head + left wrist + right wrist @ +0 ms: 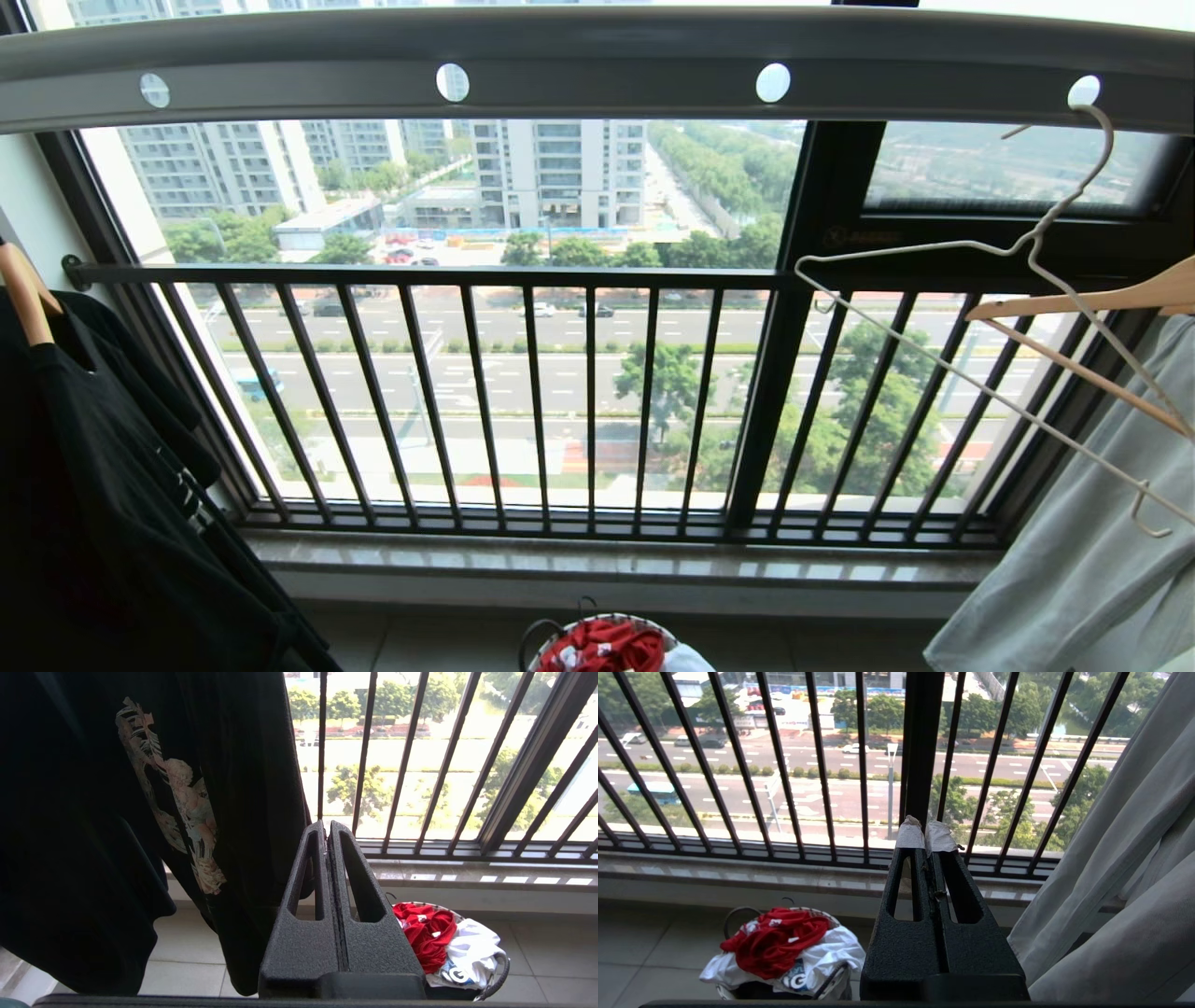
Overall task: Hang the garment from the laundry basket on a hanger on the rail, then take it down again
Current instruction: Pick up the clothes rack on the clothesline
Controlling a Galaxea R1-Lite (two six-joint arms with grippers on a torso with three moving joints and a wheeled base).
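Note:
The red garment (602,646) lies crumpled on top of the laundry basket (653,627) on the floor below the window, also seen as the garment (427,935) and garment (777,940). A thin white hanger (990,317) hangs empty from the rightmost hole of the grey rail (597,56) overhead. My left gripper (328,826) is shut and holds nothing; it sits to the left of the basket (497,975). My right gripper (925,826), its tips wrapped in white tape, is shut and empty, to the right of the basket (733,914). Neither arm shows in the head view.
A black printed T-shirt (103,485) hangs on a wooden hanger at the left. A pale grey garment (1083,560) hangs on a wooden hanger (1102,299) at the right. A dark barred window railing (560,401) and stone sill (616,565) stand behind the basket.

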